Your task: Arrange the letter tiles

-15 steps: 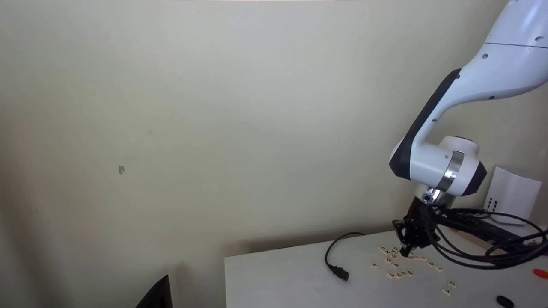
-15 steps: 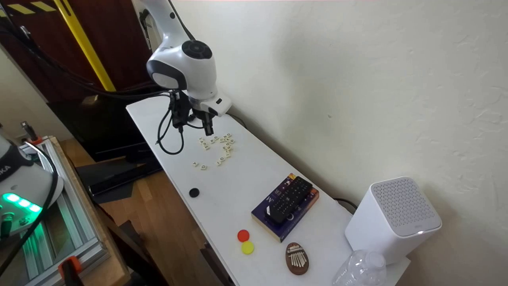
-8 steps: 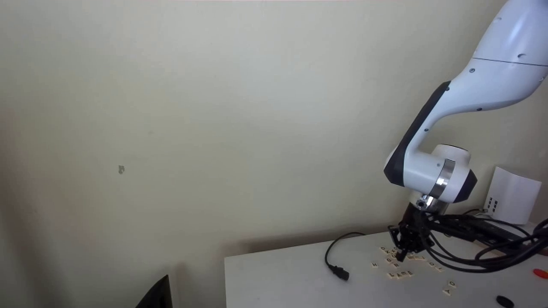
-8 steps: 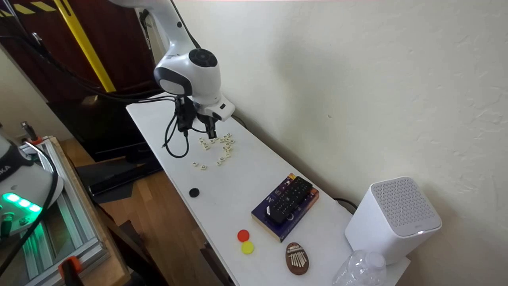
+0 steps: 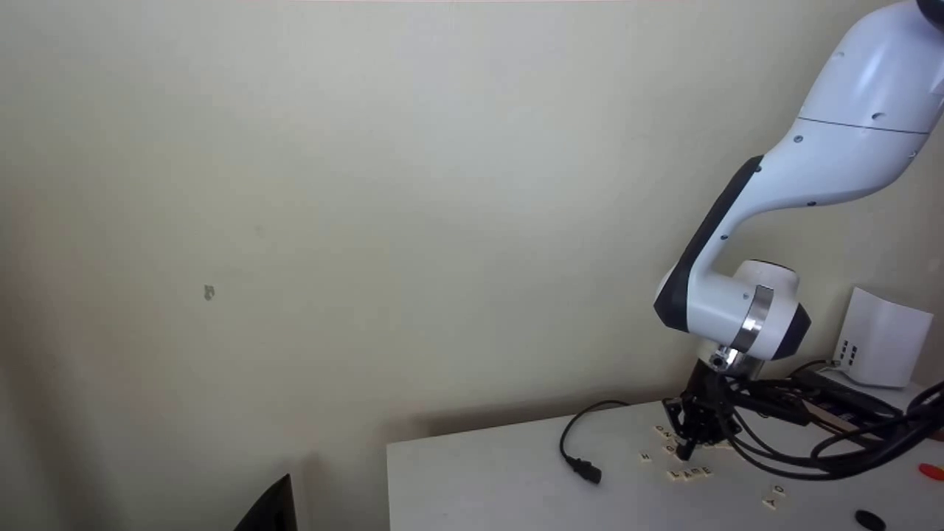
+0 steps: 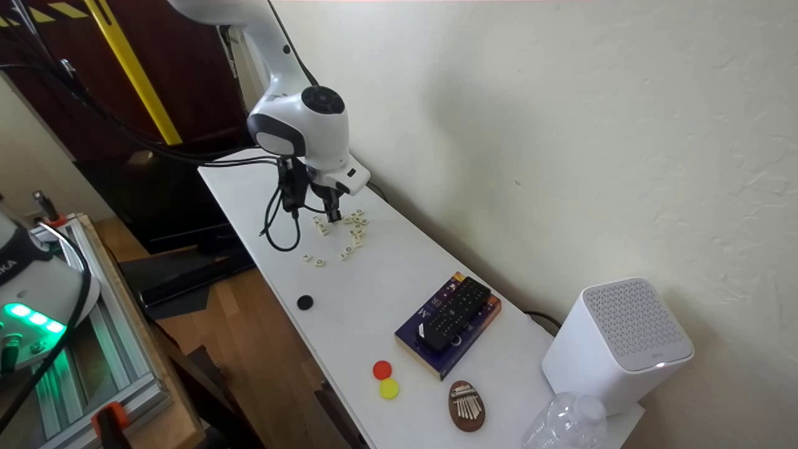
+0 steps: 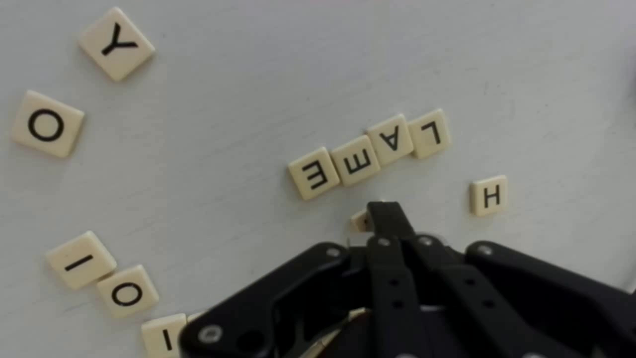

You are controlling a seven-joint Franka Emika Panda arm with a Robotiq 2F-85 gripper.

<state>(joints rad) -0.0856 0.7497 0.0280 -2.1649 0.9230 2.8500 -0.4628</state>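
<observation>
Wrist view, square cream tiles (image 7: pixel 355 160), streaked tabletop (image 7: pixel 238 99), closed end effector (image 7: pixel 390 216)

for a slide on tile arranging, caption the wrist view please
Shut gripper over letter tiles: a crooked row of E, E, A and L, with an H tile apart at right.

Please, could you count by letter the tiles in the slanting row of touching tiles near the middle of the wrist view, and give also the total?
E tiles: 2
A tile: 1
L tile: 1
Total: 4
</observation>
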